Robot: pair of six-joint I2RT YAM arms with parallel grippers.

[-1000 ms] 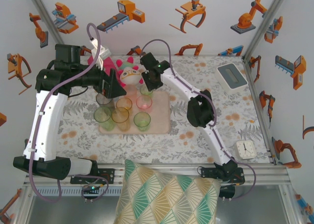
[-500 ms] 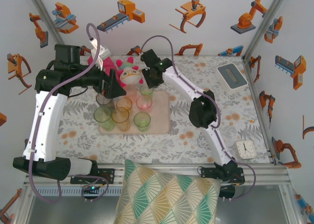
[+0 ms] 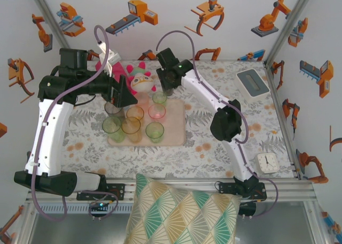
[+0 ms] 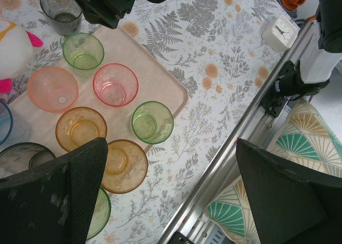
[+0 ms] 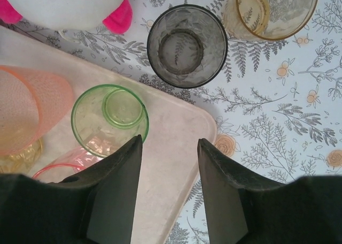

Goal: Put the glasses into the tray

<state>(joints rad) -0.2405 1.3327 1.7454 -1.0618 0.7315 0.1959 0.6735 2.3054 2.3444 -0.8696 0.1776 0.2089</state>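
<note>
Right gripper (image 5: 168,147) hovering spread and empty over the far right corner of the tray (image 5: 176,115), green tumbler (image 5: 109,118) standing inside it, grey tumbler (image 5: 187,46) and amber tumbler (image 5: 272,8) sitting on the table (image 5: 267,94) just beyond, left gripper (image 4: 171,169) hanging with fingers spread wide

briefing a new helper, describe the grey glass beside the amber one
Find the beige-pink tray, then its corner near the plush toy. Just off that corner, on the floral cloth, stands the smoky grey glass: the darkest one there, unlike the amber glass beside it and the green glass inside the tray.
</note>
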